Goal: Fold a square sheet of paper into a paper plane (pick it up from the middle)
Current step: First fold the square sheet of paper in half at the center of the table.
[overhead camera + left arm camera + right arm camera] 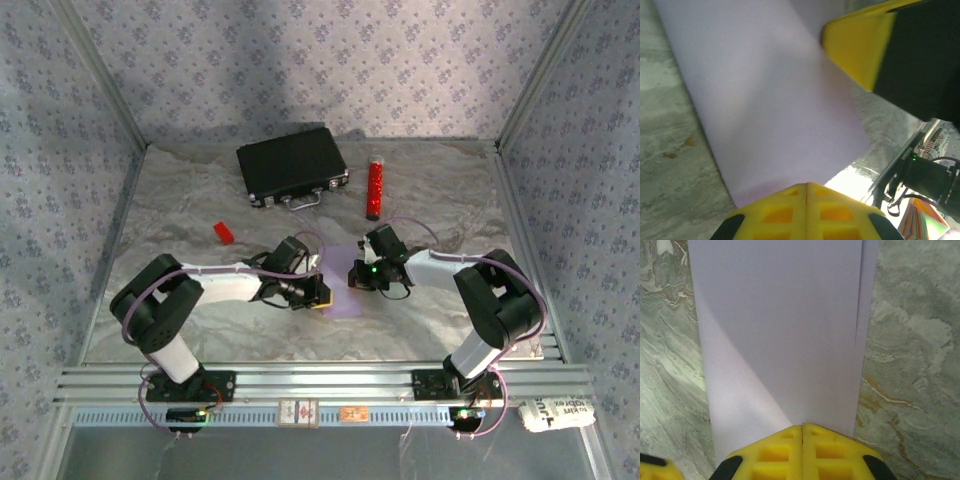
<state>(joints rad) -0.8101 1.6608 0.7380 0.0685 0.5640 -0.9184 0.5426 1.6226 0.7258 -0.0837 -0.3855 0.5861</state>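
Square sheet of paper (780, 330) lies flat in middle of table (180, 200), between both arms. Looks folded over, with top edge just shy of bottom edge.
Left end effector (806, 186) shut, tips on paper, seems to grip nothing.
Right end effector (802, 426) shut too, tips on paper.
Best way: press down, slide slowly along fold, don't let paper skid.
Paper thin, smooth, pale lilac. Table grey, marbled.

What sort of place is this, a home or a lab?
Probably a robot lab cell: left arm and right arm bolted to a rail, wallpapered panels, staged props like the case.
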